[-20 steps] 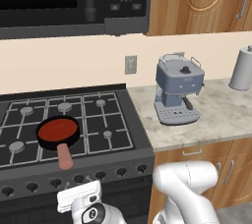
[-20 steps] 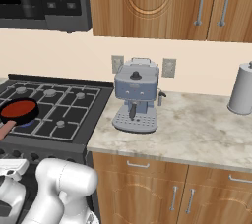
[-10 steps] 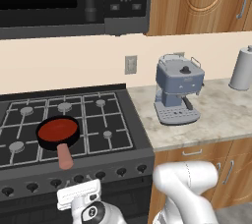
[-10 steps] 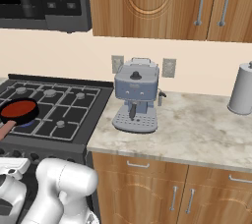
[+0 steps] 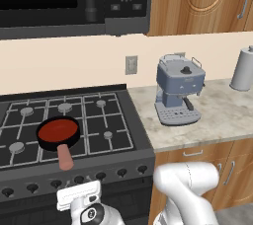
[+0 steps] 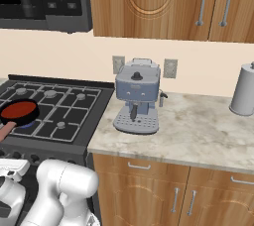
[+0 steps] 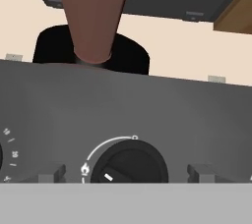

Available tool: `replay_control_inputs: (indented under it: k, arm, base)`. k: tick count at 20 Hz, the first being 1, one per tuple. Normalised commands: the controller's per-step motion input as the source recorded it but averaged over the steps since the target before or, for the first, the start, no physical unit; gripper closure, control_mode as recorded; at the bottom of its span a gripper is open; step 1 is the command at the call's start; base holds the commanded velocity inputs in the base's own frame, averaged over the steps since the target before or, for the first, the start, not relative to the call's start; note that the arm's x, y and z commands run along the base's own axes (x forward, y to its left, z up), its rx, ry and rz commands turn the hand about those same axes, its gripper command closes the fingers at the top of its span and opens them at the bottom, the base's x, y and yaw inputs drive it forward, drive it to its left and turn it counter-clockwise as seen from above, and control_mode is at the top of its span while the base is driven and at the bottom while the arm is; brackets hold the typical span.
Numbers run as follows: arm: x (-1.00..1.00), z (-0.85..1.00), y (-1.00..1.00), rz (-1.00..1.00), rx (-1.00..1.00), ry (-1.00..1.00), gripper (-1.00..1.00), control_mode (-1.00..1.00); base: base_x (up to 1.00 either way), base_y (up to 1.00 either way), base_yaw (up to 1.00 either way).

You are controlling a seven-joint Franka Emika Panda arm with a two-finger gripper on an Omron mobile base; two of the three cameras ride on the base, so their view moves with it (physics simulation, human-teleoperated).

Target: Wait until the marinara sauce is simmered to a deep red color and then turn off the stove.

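Compared with one second ago, I see no change: the pan, the sauce and the things on the counter lie where they were, and the arm stays low in front of the stove.

From the left in the left base view, the stove (image 5: 106, 120) fills the left half, with its grey grates and a row of small black knobs along the front edge. The pan (image 5: 58, 134) sits on the front left part of the grates, and the marinara sauce (image 5: 58, 130) in it is a deep red disc. The pinkish-brown handle (image 5: 64, 156) points toward me and reaches over the front edge, above the knobs. The gripper (image 5: 78, 195) is just below that knob row, in front of the stove.

In the hand view, one knob (image 7: 129, 164) is right before the gripper, between the two finger tips (image 7: 51, 174), which stand wide apart on both sides of it and pinch nothing. I cannot tell if they touch the panel. The white mark on the knob points to upper left, near the small flame sign. The handle hangs above it.

To the right of the stove, the counter (image 5: 217, 120) carries a blue-grey coffee machine (image 5: 178, 90) and, at the far right, a grey paper towel holder (image 5: 242, 69). Between them the marble is free. Above are the microwave (image 5: 74, 2) and wooden cabinets (image 6: 163, 4).
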Motion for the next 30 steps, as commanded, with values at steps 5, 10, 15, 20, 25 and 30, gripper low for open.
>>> replay_control_inputs:
  k: [5,10,15,20,25,30]
  arm:
    - [0.0,0.0,0.0,0.0,0.0,0.0,1.0,-1.0]
    - [0.0,0.0,0.0,0.0,0.0,0.0,1.0,-1.0]
    - [0.0,0.0,0.0,0.0,0.0,0.0,1.0,-1.0]
    - [0.0,0.0,0.0,0.0,0.0,0.0,1.0,-1.0]
    - [0.0,0.0,0.0,0.0,0.0,0.0,1.0,-1.0]
    - [0.0,0.0,0.0,0.0,0.0,0.0,1.0,-1.0]
  base:
    - [0.0,0.0,0.0]
    - [0.0,0.0,0.0]
    - [0.0,0.0,0.0]
    - [0.0,0.0,0.0]
    - [0.0,0.0,0.0]
    - [0.0,0.0,0.0]
